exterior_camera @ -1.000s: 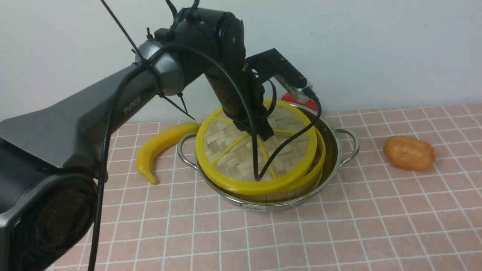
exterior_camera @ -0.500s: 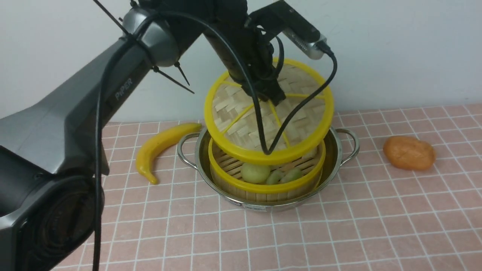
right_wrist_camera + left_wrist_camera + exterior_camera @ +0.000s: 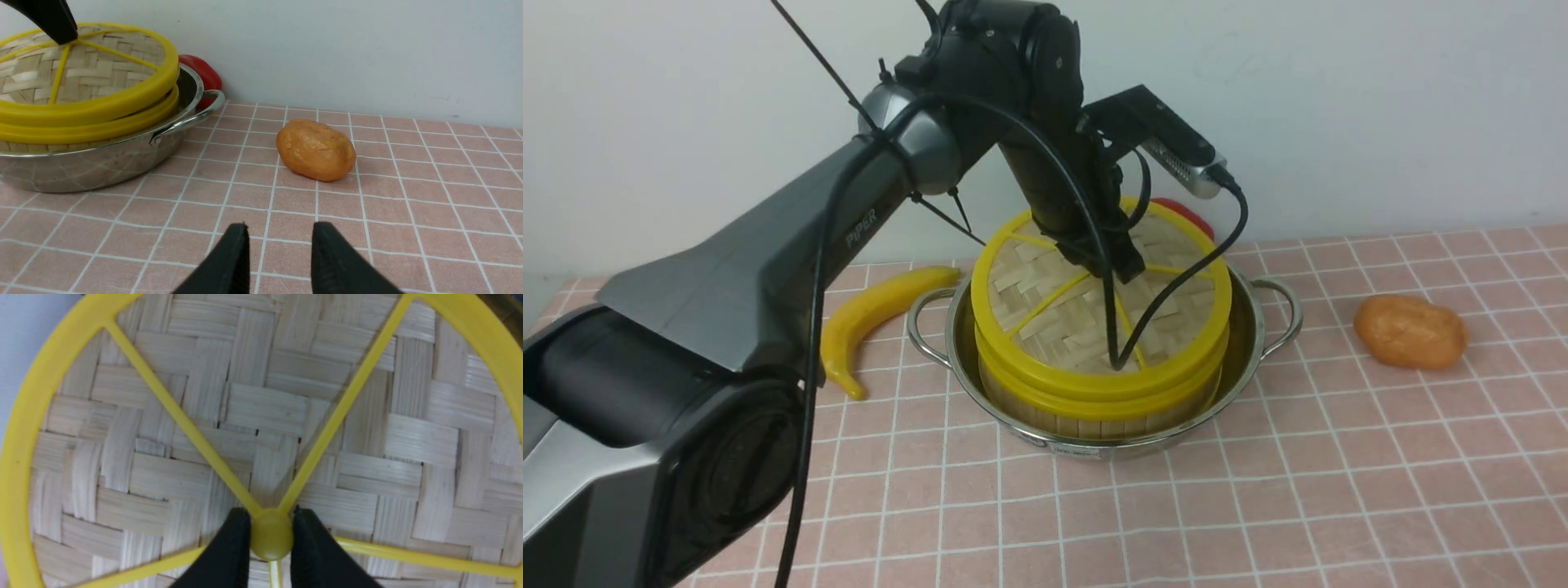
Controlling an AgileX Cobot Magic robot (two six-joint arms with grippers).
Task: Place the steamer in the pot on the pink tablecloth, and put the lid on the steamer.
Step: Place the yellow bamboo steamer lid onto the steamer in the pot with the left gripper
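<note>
A yellow banana (image 3: 870, 318) lies well to the left of the left claw (image 3: 1123, 269). A red pepper (image 3: 1188, 216) sits just behind it. An orange potato-like lump (image 3: 1409, 331) lies far to its right.

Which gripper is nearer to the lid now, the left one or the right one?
The left. The left gripper is shut on the centre hub of the lid, above the pot. The right gripper hangs open, low over the pink tablecloth, apart from the pot.

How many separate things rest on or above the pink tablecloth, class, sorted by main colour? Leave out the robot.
Yellow: 3, namely the lid, the steamer and a banana.
Silver: 1, the pot.
Orange: 1, a potato-shaped lump.
Red: 1, a pepper-like item behind the pot, mostly hidden.
Total: 6.
</note>
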